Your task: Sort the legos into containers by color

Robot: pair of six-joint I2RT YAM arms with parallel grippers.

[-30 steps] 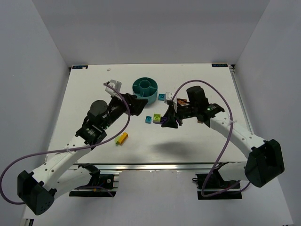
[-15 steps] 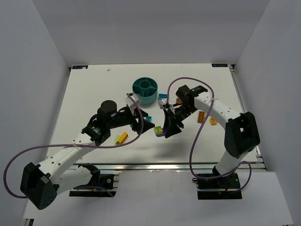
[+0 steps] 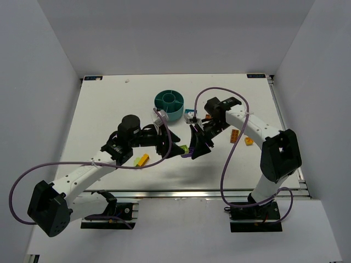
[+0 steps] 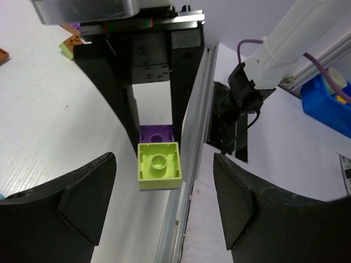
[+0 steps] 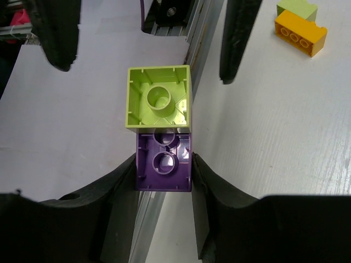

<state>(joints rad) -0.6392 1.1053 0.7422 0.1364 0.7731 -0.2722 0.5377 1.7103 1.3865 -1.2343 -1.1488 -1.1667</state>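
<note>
Pinching purple plastic brick in right gripper near round teal bowl; next: close spread left gripper on attached lime-green brick.

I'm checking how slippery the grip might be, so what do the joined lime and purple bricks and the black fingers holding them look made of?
Lime brick: hard moulded plastic, slightly glossy; crisp thin walls and hollow tube underneath. Purple brick: same, with soft highlights. Right fingers: matte black, likely plastic or rubber; no shine, can't tell which.
</note>
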